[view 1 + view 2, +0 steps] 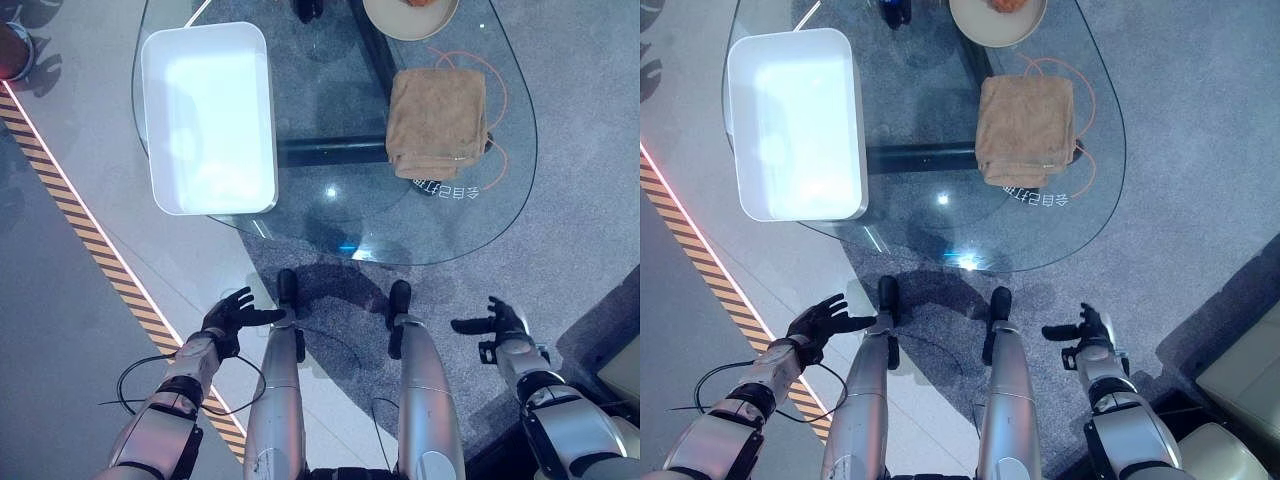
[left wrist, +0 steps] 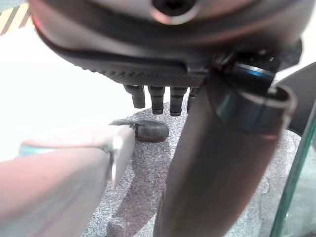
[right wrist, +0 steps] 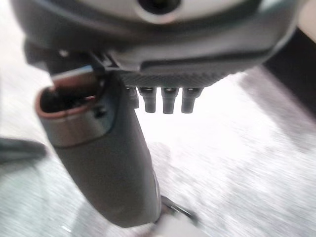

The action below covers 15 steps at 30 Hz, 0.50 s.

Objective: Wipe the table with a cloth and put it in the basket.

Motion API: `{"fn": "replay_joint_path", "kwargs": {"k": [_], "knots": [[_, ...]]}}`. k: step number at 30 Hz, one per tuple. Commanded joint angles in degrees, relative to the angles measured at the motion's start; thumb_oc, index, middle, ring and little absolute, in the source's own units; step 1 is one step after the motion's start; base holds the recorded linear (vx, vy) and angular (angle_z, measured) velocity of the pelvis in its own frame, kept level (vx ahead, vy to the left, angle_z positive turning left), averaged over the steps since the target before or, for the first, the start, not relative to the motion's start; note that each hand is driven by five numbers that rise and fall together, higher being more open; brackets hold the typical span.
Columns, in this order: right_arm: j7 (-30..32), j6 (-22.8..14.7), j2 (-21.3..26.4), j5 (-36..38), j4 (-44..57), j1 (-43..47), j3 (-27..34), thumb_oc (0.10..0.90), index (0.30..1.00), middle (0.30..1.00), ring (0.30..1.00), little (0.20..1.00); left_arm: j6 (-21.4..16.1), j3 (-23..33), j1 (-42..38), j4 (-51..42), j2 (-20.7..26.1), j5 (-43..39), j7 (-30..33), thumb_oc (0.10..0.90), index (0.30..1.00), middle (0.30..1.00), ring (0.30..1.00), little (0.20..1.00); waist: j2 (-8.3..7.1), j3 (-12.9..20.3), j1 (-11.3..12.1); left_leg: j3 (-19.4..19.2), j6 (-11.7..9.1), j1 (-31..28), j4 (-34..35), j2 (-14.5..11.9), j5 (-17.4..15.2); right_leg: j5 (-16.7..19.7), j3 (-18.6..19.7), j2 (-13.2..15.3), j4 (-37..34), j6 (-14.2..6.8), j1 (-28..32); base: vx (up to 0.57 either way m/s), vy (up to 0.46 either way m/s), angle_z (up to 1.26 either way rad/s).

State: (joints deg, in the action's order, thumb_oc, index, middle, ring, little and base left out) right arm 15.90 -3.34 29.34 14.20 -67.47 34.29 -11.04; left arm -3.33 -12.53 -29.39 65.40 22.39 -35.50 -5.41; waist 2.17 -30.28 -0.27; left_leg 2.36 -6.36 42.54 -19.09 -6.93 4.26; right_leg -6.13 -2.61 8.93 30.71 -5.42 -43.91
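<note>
The two eye views look almost straight down from the robot's head, from well above the glass bench [image 1: 470, 215]. Both take in its near rounded edge, the white basket [image 1: 208, 118] at its left edge, the tan cloth [image 1: 1025, 128] toward its right edge, and the floor below. The right eye view sits slightly aside. Each wrist view looks along its own robot hand from very close, down at the grey carpet [image 2: 148, 187].
</note>
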Motion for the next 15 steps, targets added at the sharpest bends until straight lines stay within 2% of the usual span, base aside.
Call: {"fn": "replay_joint_path", "kwargs": {"k": [1,7,15], "knots": [[9.27,-3.84,7.93,2.99,6.02,1.65,3.26,0.8,0.9,0.9,0.9,0.9,-2.11,1.31,2.67,0.14,3.8,-2.08,1.19,0.8,0.9,0.9,0.9,0.9,-1.74,0.49,-0.01,-2.26,4.47,1.39,-4.87,5.31,-4.29,3.79,-1.61,-4.55,-3.47,3.01,-0.08,0.0,0.0,0.0],[18.62,-7.33,13.18,2.06,10.82,7.57,4.0,0.8,0.9,0.9,0.9,0.9,-3.58,0.41,2.44,1.0,4.35,-3.44,0.61,0.8,0.9,0.9,0.9,0.9,-1.67,0.49,0.04,-2.05,4.46,2.46,-4.16,5.55,-4.05,4.31,-2.13,-4.39,-4.41,3.0,-0.96,0.0,0.0,0.0],[27.84,-7.34,19.26,-0.67,19.07,17.49,-0.9,0.8,0.9,0.9,0.9,0.9,-4.26,-1.42,2.24,0.97,4.34,-6.43,0.34,0.8,0.9,0.9,0.9,0.9,-1.01,0.49,0.05,-1.88,4.23,3.44,-2.52,5.75,-3.42,4.54,-2.3,-4.26,-5.51,2.94,-2.21,-0.01,0.04,0.01]]}}
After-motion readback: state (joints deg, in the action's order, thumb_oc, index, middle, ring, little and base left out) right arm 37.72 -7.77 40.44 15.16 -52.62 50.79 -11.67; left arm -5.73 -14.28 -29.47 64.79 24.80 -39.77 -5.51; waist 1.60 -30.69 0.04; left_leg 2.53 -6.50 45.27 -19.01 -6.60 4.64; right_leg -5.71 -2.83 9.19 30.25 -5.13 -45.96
